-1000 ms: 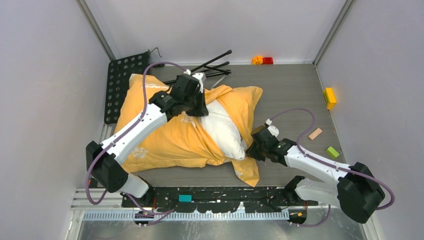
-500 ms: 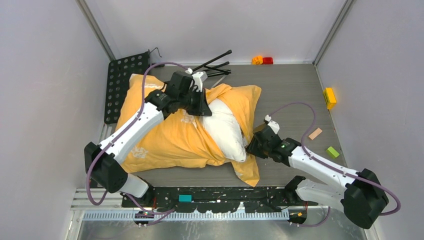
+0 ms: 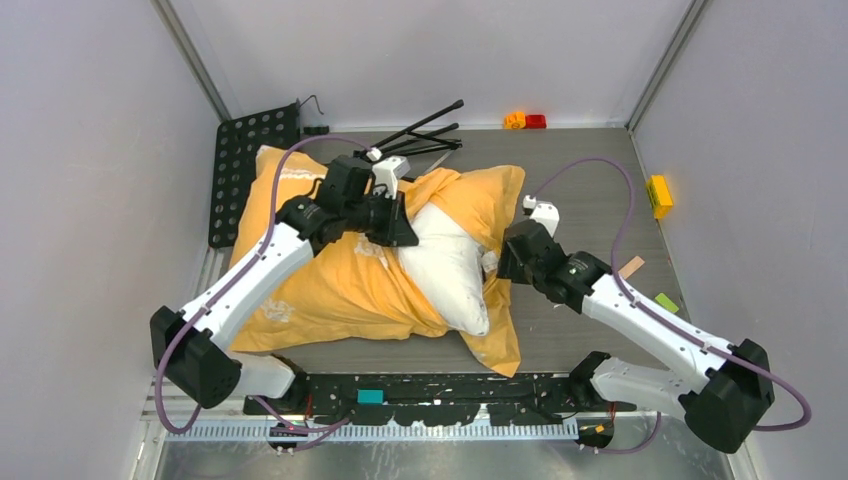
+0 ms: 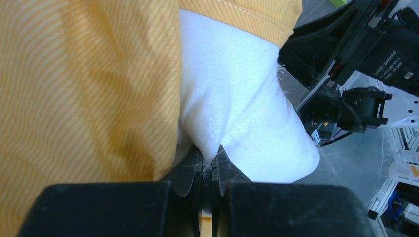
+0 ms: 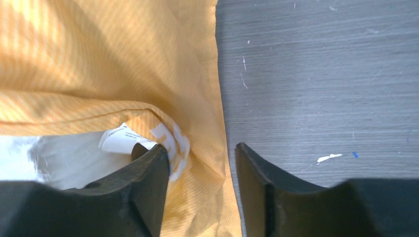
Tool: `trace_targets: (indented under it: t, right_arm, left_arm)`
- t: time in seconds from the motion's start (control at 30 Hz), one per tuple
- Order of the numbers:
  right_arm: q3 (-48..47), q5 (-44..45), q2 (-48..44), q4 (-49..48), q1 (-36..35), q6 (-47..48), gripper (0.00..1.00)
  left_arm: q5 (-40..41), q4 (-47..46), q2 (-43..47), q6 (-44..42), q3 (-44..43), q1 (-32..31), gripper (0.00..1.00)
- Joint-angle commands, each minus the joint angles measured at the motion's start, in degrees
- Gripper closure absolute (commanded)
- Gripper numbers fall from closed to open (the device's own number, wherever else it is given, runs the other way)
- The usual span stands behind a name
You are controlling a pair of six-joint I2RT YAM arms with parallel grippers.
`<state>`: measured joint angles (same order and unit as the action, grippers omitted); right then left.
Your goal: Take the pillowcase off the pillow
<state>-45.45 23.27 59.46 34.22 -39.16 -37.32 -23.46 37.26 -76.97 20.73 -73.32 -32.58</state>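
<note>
The pillowcase (image 3: 330,270) lies across the table middle with its orange-yellow face showing. The white pillow (image 3: 450,265) sticks out of its open right end. My left gripper (image 3: 405,230) is shut on a pinch of the white pillow (image 4: 232,98); the orange fabric (image 4: 84,84) lies to its left. My right gripper (image 3: 503,262) is open at the pillowcase's right edge. Its jaws straddle the orange hem (image 5: 197,148) beside white care labels (image 5: 168,138), with a bit of white pillow (image 5: 59,155) at the left.
A black perforated plate (image 3: 245,170) and black tripod legs (image 3: 425,130) lie behind the pillow. Small blocks sit at the back (image 3: 525,121) and along the right side: yellow (image 3: 658,195), tan (image 3: 631,267), green (image 3: 665,304). Grey walls close in on both sides.
My left gripper has drawn slightly back toward me while pinching the pillow. My right gripper has moved away from me along the pillowcase's right edge, up to its open end.
</note>
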Motion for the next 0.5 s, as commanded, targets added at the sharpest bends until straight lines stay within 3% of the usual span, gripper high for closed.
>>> trace_targets:
  t: [0.0, 0.1, 0.17, 0.47]
  right_arm:
    - [-6.36, 3.01, 1.17, -0.21, 1.53, 5.82, 0.38]
    - [-8.25, 1.28, -1.25, -0.63, 2.62, 7.92, 0.21]
    - [-9.3, 0.81, -2.63, -0.64, 3.58, 9.09, 0.16]
    - [-9.36, -11.93, -1.69, -8.62, 4.57, 15.62, 0.13]
  left_arm:
    - [-1.08, 2.0, 3.55, -2.93, 1.31, 1.03, 1.0]
    - [-2.06, 1.13, 3.8, -2.61, 2.6, 1.03, 1.0]
    - [-2.35, 0.42, 3.93, -2.14, 3.53, 1.03, 1.0]
    - [-2.7, -1.0, 4.46, -2.14, 5.8, 0.94, 1.0]
